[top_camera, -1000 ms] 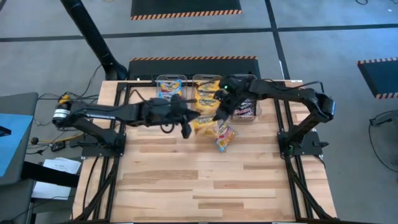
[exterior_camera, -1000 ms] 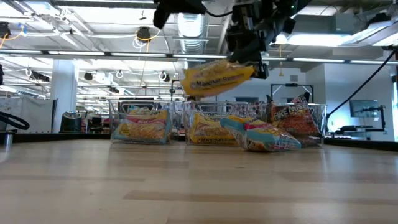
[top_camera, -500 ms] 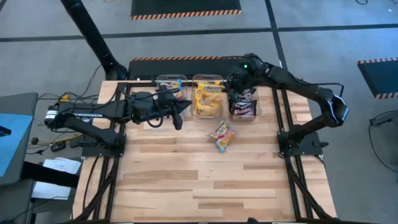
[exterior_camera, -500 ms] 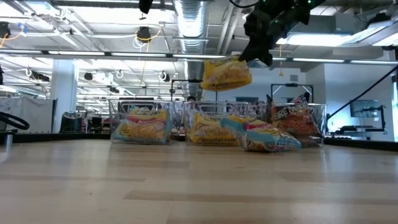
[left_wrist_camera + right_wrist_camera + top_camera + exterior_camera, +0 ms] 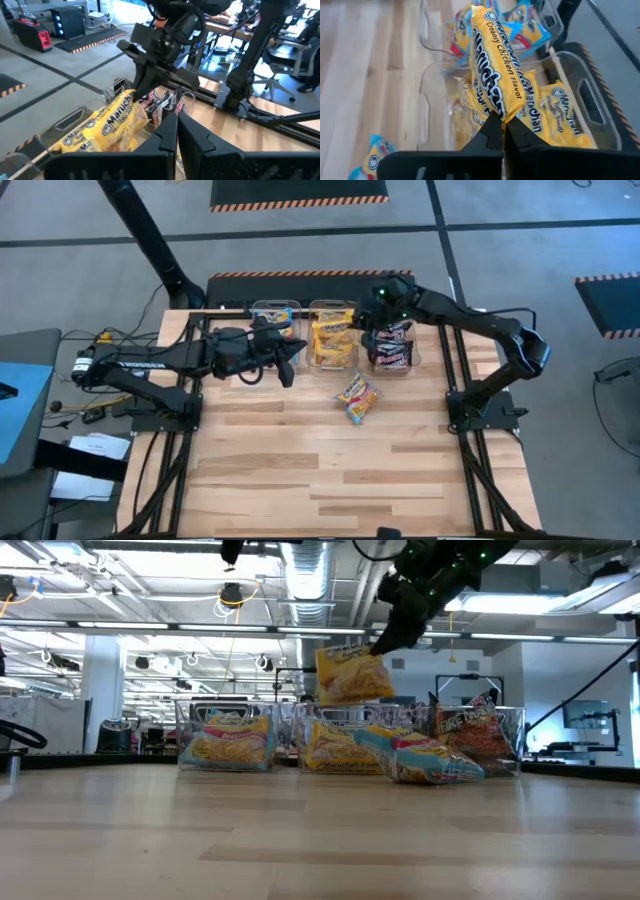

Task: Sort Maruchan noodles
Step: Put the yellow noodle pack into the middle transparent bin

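A: What does the held packet look like?

B: A flat, glossy yellow-orange packet [image 5: 495,82] with blue Maruchan lettering and "Creamy Chicken Flavor" on it. The right gripper [image 5: 497,125] is clamped on one end of it, fingers pressed together on the wrapper.

A: Where is it?

B: In the air above the middle bin [image 5: 333,340], which already holds more yellow packets [image 5: 334,350]. From the low view the packet [image 5: 352,673] hangs below the right gripper [image 5: 398,632], clear of the bin tops.

A: And the other kinds?

B: Light blue-pink packets [image 5: 272,318] sit in the left bin [image 5: 272,326], dark maroon packets [image 5: 391,352] in the right bin [image 5: 393,350]. One blue-pink packet [image 5: 357,397] lies alone on the wooden table [image 5: 330,470], just in front of the bins.

A: What changed over the last second?

B: A second ago both arms were at the front of the middle bin. Since then the right arm has carried the yellow packet up and back over the middle bin, and the left arm has drawn away to the left.

A: The left gripper?

B: The left gripper [image 5: 176,125] is closed on nothing, near the left bin's front.

A: Does any view add something?

B: Only the right wrist view shows the flavour print; only the low view shows the packet's height above the bins.
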Controlling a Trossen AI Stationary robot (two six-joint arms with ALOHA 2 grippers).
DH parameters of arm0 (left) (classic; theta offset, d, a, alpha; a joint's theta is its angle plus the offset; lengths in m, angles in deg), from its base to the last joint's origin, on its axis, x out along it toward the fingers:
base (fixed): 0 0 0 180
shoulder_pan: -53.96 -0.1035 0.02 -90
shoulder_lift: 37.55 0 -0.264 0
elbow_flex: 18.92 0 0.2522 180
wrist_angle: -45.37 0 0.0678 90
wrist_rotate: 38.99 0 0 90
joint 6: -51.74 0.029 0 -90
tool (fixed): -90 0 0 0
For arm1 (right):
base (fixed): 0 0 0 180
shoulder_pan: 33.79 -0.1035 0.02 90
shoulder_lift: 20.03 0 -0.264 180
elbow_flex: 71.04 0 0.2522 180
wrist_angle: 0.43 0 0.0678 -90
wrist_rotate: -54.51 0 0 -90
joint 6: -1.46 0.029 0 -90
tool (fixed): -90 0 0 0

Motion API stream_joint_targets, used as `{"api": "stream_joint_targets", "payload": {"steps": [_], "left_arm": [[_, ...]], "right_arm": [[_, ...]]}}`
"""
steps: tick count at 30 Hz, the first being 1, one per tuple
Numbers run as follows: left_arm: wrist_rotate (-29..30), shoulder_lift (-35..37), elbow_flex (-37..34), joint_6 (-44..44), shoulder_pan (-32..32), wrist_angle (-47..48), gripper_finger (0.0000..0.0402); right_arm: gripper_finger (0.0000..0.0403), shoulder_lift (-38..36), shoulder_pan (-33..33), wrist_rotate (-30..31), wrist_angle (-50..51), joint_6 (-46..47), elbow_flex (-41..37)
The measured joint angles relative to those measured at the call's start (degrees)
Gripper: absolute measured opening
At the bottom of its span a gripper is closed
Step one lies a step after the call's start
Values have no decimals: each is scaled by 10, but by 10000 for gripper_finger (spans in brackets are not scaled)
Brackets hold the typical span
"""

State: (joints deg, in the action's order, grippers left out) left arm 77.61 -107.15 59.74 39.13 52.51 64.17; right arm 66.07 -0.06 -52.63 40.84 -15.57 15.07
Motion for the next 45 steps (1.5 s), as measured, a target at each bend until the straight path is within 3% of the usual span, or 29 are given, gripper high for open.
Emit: {"api": "stream_joint_targets", "payload": {"steps": [15, 26, 35, 45], "left_arm": [[-7, 0, 0, 0, -16, 21, 0], [-7, 0, 0, -3, -16, 51, 0], [-7, 0, 0, -1, -16, 56, 0], [-7, 0, 0, -4, -17, 56, 0]], "right_arm": [[5, 59, -68, 86, 8, 26, 0], [10, 80, -94, 126, 11, 115, 0], [93, 80, -97, 125, 55, 149, 0], [196, 76, -91, 76, 98, 207, 9]]}}
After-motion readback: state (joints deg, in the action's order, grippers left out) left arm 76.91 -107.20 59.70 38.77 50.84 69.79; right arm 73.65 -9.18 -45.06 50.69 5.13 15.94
